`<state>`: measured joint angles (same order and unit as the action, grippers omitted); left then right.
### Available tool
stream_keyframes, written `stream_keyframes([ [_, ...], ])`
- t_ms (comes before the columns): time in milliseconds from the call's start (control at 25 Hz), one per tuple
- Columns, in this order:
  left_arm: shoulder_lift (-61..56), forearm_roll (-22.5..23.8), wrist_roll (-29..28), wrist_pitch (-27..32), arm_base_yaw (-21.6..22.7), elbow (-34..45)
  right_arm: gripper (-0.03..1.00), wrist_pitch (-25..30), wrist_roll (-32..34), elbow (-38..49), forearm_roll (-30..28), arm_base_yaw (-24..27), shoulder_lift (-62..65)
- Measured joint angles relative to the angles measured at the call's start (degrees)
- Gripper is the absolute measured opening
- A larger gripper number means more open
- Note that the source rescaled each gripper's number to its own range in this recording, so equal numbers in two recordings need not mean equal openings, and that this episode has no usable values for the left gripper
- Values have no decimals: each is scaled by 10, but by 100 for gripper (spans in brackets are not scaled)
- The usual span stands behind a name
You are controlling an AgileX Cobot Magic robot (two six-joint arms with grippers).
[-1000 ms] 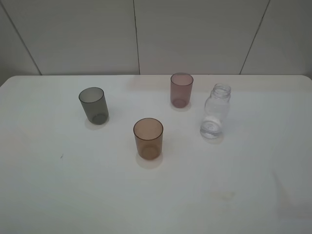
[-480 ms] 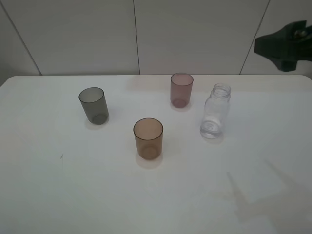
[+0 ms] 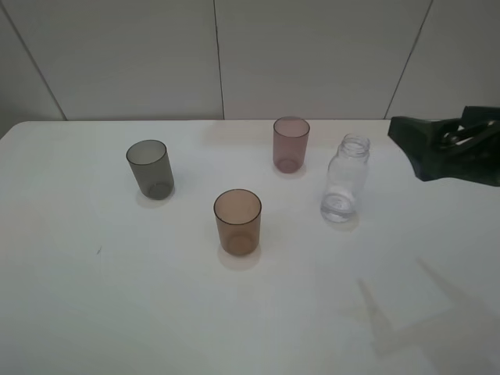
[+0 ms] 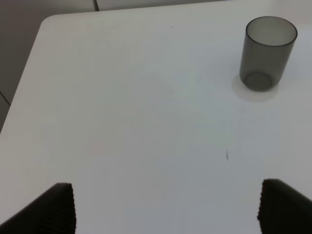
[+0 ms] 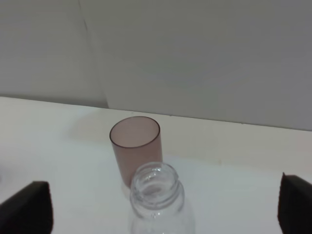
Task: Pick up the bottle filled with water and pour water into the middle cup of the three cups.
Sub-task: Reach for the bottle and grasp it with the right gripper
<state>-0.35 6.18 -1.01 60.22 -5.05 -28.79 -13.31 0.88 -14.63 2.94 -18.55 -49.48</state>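
The clear bottle [image 3: 344, 178] stands upright and uncapped on the white table [image 3: 94, 312], right of centre. The amber-brown middle cup [image 3: 237, 221] stands in front, with the smoky grey cup [image 3: 150, 168] to the left and the pinkish-mauve cup [image 3: 291, 144] behind, next to the bottle. My right gripper [image 3: 412, 148] is open in the air to the right of the bottle, apart from it. In the right wrist view the bottle neck [image 5: 156, 184] lies between the open fingertips of the gripper [image 5: 161, 207], with the mauve cup [image 5: 135, 146] beyond. My left gripper [image 4: 170, 209] is open and empty over bare table.
The grey cup [image 4: 268, 53] stands ahead of the left gripper in the left wrist view. The table's left edge [image 4: 24, 87] is close to that gripper. A tiled wall [image 3: 234, 55] rises behind the table.
My right gripper came into the exterior view from the upper right and has dropped lower, level with the bottle. The cups and bottle have not moved.
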Motion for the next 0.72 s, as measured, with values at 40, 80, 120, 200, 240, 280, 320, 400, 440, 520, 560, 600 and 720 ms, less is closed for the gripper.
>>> stream_keyframes([
  [40,0,0,0,0,0,0,100,-9,0,9,0,0,-5],
  [80,0,0,0,0,0,0,100,-18,0,18,0,0,-10],
  [120,0,0,0,0,0,0,100,-31,0,27,0,0,-19],
  [200,0,0,0,0,0,0,100,-69,0,47,0,-1,-45],
  [240,0,0,0,0,0,0,100,-89,0,54,0,-3,-58],
  [280,0,0,0,0,0,0,100,-114,0,61,0,-8,-77],
  [320,0,0,0,0,0,0,100,-141,0,67,-1,-14,-96],
  [400,0,0,0,0,0,0,100,-186,0,76,-3,-29,-135],
  [440,0,0,0,0,0,0,100,-209,0,82,-3,-38,-156],
  [520,0,0,0,0,0,0,100,-250,0,90,-4,-53,-195],
  [560,0,0,0,0,0,0,100,-277,0,92,-5,-60,-217],
  [600,0,0,0,0,0,0,100,-304,0,95,-6,-64,-239],
  [720,0,0,0,0,0,0,100,-388,0,95,-6,-68,-302],
])
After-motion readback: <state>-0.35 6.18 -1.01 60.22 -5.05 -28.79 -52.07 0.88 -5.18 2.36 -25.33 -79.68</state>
